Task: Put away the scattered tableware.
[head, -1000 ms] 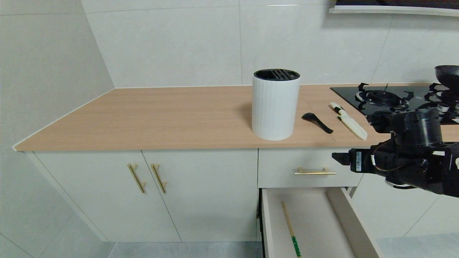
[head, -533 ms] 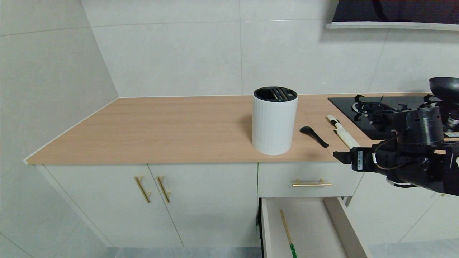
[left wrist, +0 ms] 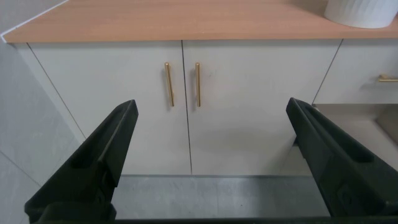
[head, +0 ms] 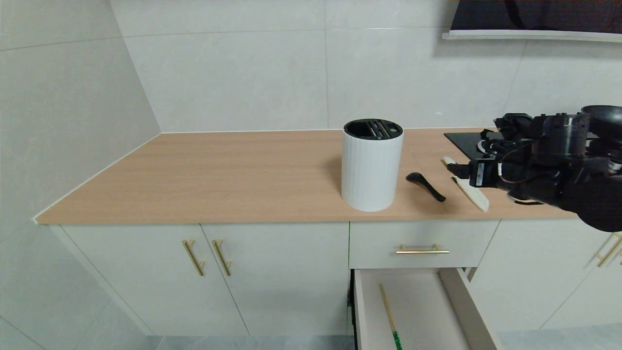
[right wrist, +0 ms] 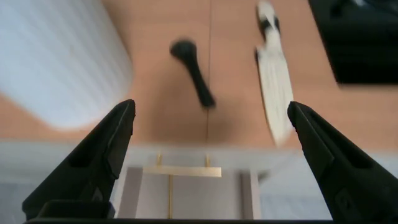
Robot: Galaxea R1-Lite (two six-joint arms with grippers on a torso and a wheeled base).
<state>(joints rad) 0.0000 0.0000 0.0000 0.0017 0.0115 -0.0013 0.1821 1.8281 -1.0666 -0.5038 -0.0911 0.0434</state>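
Observation:
On the wooden counter point(head: 233, 170) a black spoon point(head: 426, 185) lies right of a white cylindrical holder point(head: 371, 167), and a white knife point(head: 467, 188) lies right of the spoon. My right gripper point(head: 454, 170) hovers just above the counter over the knife's handle end, open and holding nothing. In the right wrist view the spoon point(right wrist: 194, 73) and knife point(right wrist: 275, 78) lie beyond the open right gripper point(right wrist: 209, 112), beside the holder point(right wrist: 56, 62). My left gripper point(left wrist: 209, 107) is open and empty, low in front of the cabinet doors point(left wrist: 186, 112).
An open drawer point(head: 457, 301) below the counter holds chopsticks point(head: 389, 316). A black gas stove point(head: 466, 139) with a dark pan point(head: 602, 116) is at the right. Above the open drawer is a shut one with a gold handle point(head: 422, 251). Tiled wall stands behind.
My right arm has risen from below the counter's edge to above the counter, by the knife. The head camera tilted up early on; the tableware has not moved.

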